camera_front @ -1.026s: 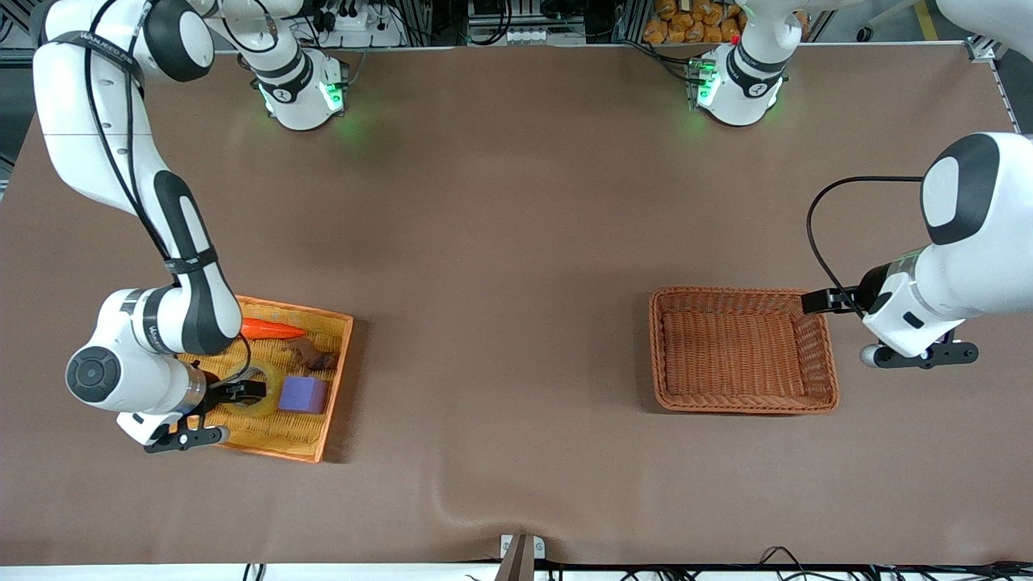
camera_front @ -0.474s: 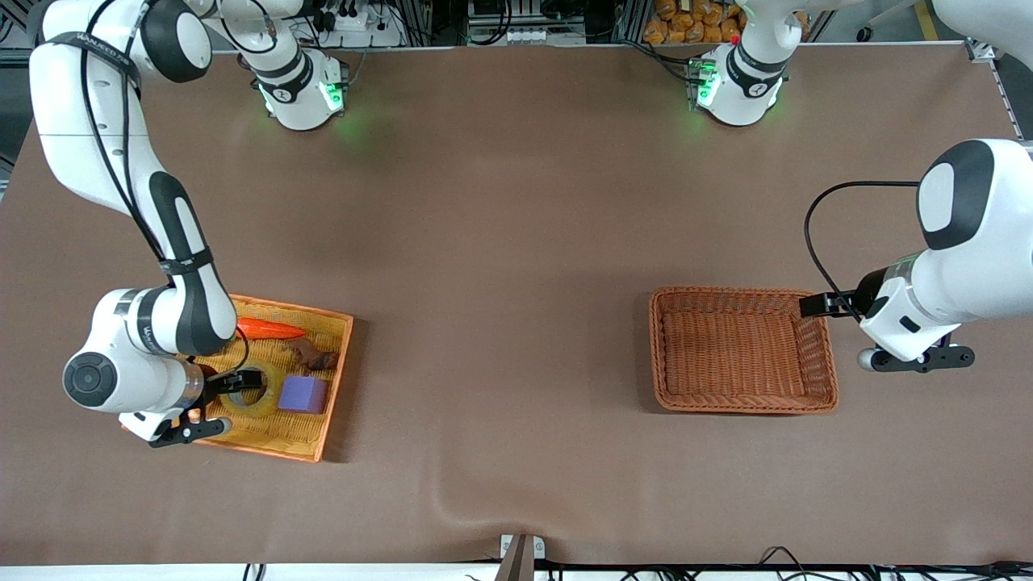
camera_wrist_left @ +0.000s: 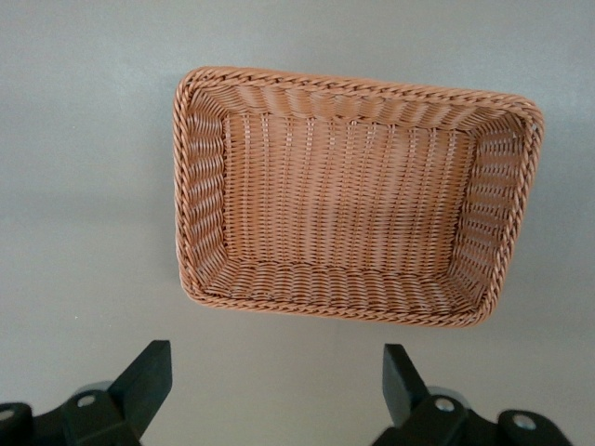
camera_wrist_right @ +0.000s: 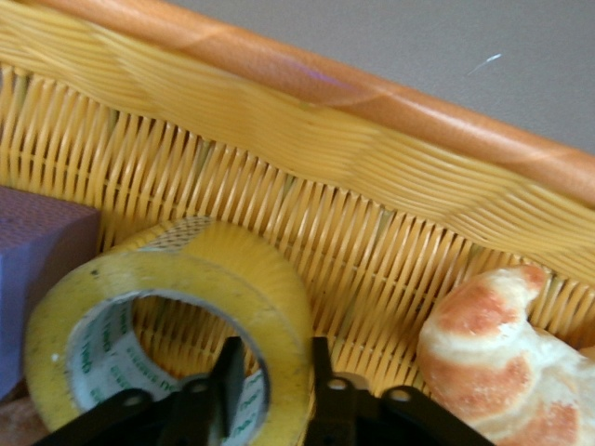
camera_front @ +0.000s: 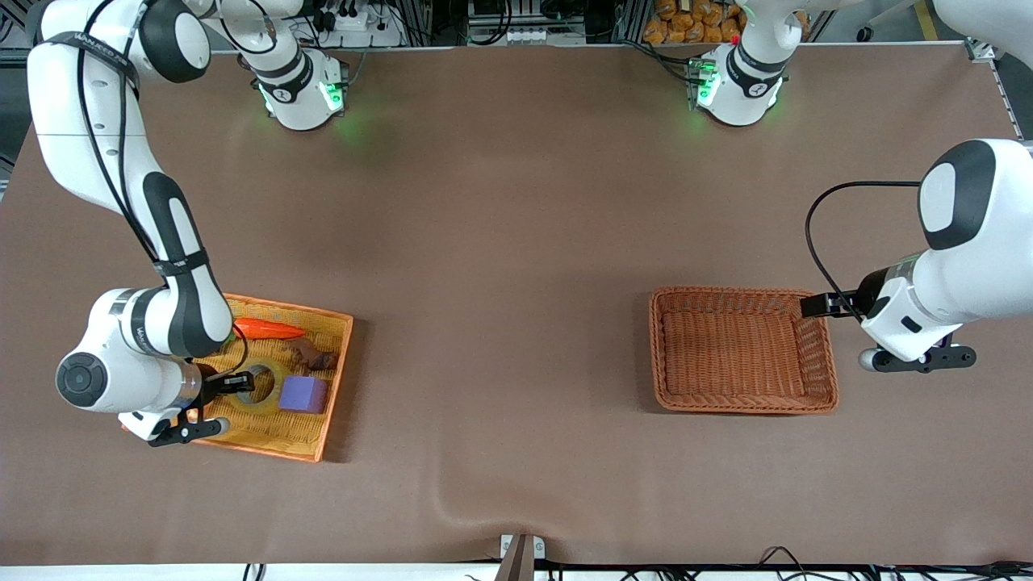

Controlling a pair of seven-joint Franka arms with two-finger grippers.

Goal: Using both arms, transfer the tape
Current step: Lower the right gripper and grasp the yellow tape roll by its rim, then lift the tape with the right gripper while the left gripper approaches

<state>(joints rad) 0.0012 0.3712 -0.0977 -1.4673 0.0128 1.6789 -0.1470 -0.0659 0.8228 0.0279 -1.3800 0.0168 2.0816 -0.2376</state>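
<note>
The yellowish tape (camera_front: 267, 403) sits in the yellow basket (camera_front: 335, 379) at the right arm's end of the table, next to the purple cube (camera_front: 303, 394). My right gripper (camera_front: 239, 379) is closing on the tape's wall. In the right wrist view one finger (camera_wrist_right: 230, 367) is inside the hole and the other outside, and the tape (camera_wrist_right: 232, 260) lies flat there. My left gripper (camera_front: 815, 305) is open and empty over the end rim of the brown basket (camera_front: 823, 355). In the left wrist view its gripper (camera_wrist_left: 279, 367) is over bare table beside that basket (camera_wrist_left: 353, 84).
An orange carrot (camera_front: 270, 328) and a croissant (camera_wrist_right: 493, 353) also lie in the yellow basket, whose wall (camera_wrist_right: 279, 139) stands close to the tape. The brown basket holds nothing. Brown table cloth lies between the two baskets.
My right gripper has drawn back a little toward the right arm's end of the table, and the tape has stayed about where it was. The left arm has barely moved.
</note>
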